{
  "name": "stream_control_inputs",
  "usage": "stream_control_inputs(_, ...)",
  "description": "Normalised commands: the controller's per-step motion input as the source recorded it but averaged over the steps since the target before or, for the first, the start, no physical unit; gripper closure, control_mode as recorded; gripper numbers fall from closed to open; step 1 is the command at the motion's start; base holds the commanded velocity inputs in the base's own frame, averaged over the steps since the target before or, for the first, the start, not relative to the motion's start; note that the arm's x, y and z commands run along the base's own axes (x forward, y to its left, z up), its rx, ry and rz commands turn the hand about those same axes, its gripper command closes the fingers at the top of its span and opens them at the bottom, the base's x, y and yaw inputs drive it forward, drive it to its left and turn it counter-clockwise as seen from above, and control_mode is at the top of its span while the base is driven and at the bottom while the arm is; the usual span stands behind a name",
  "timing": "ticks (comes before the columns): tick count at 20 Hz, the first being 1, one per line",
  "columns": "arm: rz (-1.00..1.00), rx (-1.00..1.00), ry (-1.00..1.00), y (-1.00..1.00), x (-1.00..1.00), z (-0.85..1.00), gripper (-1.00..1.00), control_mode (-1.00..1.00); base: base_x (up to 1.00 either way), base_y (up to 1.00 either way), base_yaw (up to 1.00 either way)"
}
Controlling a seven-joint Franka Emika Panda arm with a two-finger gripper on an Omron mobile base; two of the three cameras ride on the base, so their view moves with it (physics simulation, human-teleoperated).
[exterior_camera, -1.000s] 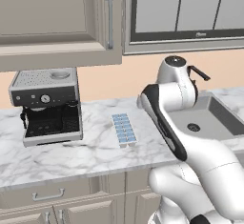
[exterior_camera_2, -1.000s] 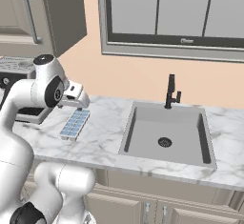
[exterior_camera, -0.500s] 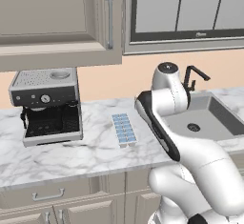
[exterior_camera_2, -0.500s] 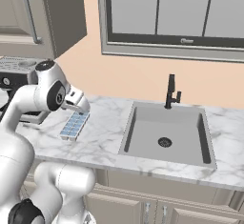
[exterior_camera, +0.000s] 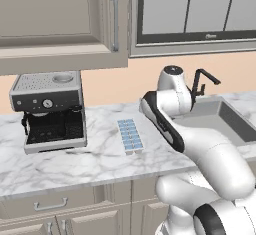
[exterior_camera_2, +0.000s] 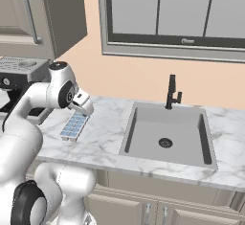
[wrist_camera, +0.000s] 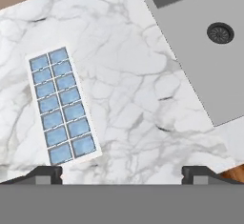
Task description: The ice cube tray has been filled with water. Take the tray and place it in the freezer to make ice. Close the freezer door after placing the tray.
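While the arm bends over the marble counter [exterior_camera: 95,161], the left base view has the ice cube tray [exterior_camera: 130,135] lying flat between the espresso machine [exterior_camera: 50,111] and the sink [exterior_camera: 220,121], well apart from both. No lettering reads on the machine's dial face or the window frame.

Over to the right base view: the gripper [exterior_camera_2: 82,103] hangs above the tray's [exterior_camera_2: 74,126] far end, not touching it. Whether the fingers are spread I cannot tell from here. A small mark on the window frame is too blurred to read.

Now the hand view: the two finger tips sit wide apart at the bottom edge, nothing between them. The tray [wrist_camera: 62,106] lies off to the left, its water [wrist_camera: 56,119] glossy in every cell. It looks light and stiff, but brim-full, so any tilt should spill. I'd pinch across the narrow width at mid-length, on the whitish rim, and keep it level. No brand shows.
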Motion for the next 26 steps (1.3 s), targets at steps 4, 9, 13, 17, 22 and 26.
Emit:
stream_control_inputs(4,-0.07,0.01,0.0,0.07,0.56,-0.13,-1.0,-1.0,0.0,0.0,0.0)
stream_control_inputs(9,-0.01,0.0,0.0,0.0,0.42,-0.06,-1.0,-1.0,0.0,0.0,0.0)
stream_control_inputs(13,0.0,0.0,0.0,0.0,0.42,-0.12,-1.0,-1.0,0.0,0.0,0.0)
stream_control_inputs(17,0.0,0.0,0.0,0.03,0.5,-0.23,-1.0,-1.0,0.0,0.0,0.0)
stream_control_inputs(22,0.0,0.0,0.0,0.0,0.51,-0.18,-1.0,-1.0,0.0,0.0,0.0)
stream_control_inputs(26,0.0,0.0,0.0,0.02,0.48,-0.19,-1.0,-1.0,0.0,0.0,0.0)
